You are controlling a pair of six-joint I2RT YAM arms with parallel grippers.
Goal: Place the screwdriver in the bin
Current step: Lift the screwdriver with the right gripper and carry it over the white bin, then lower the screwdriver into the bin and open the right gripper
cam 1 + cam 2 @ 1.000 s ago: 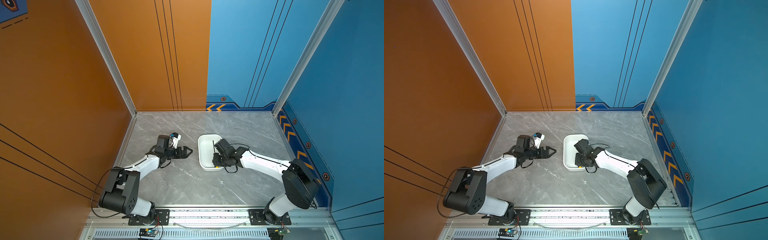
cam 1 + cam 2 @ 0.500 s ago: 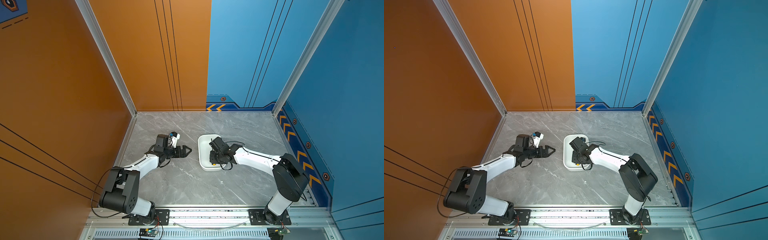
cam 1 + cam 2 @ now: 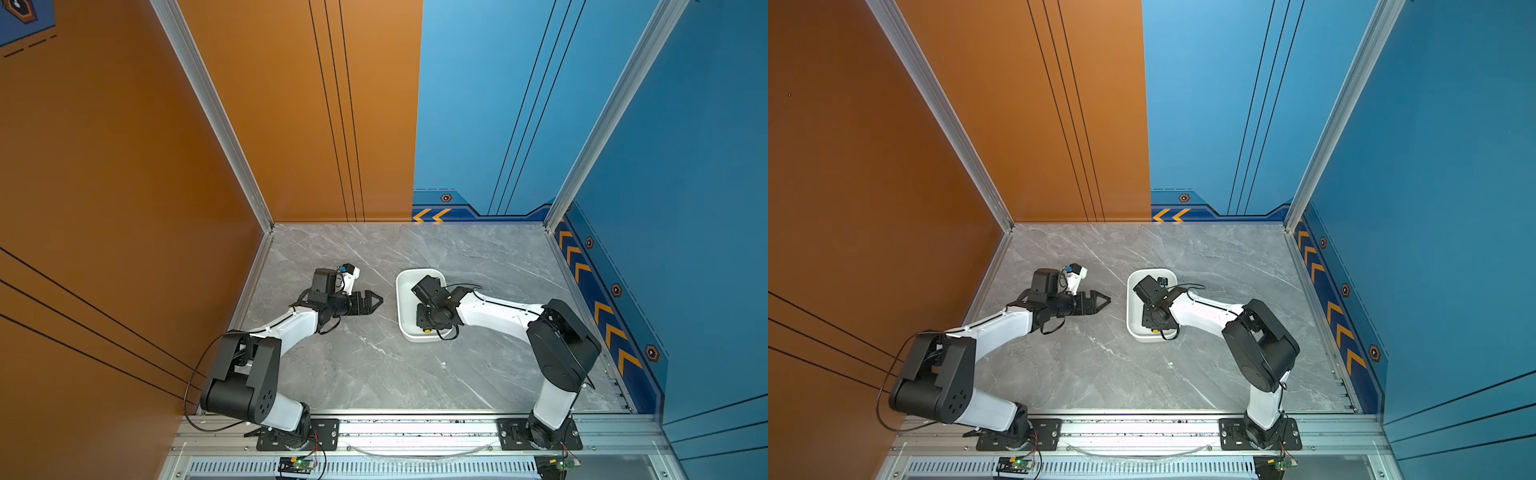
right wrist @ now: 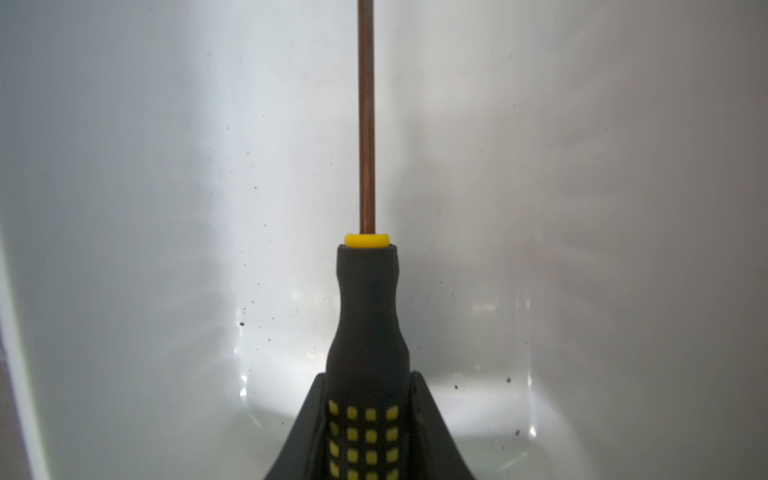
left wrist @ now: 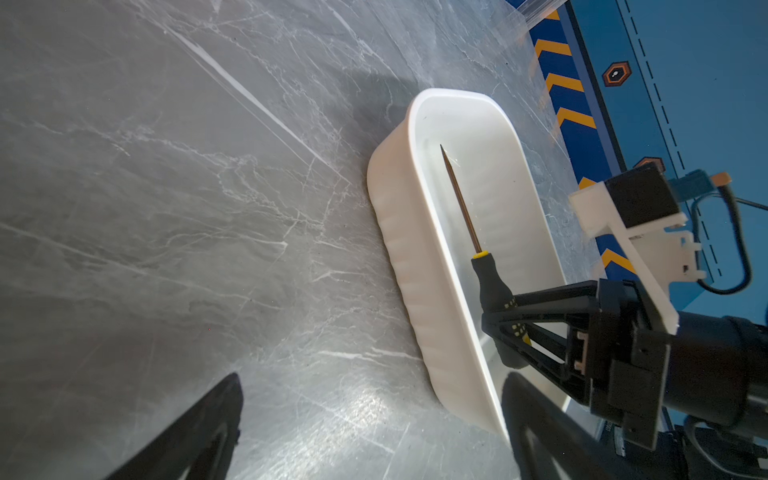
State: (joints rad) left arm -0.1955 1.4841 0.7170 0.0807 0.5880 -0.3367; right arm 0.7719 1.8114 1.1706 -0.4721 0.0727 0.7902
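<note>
One screwdriver (image 5: 489, 280) within white bin (image 5: 399, 257), handle pinched by right jaws

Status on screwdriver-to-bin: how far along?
Done: the screwdriver is down inside the bin, along its length. In hand: the right claw is shut on its handle. Remaining: release and pull out. The left claw sits open beside the bin.
</note>
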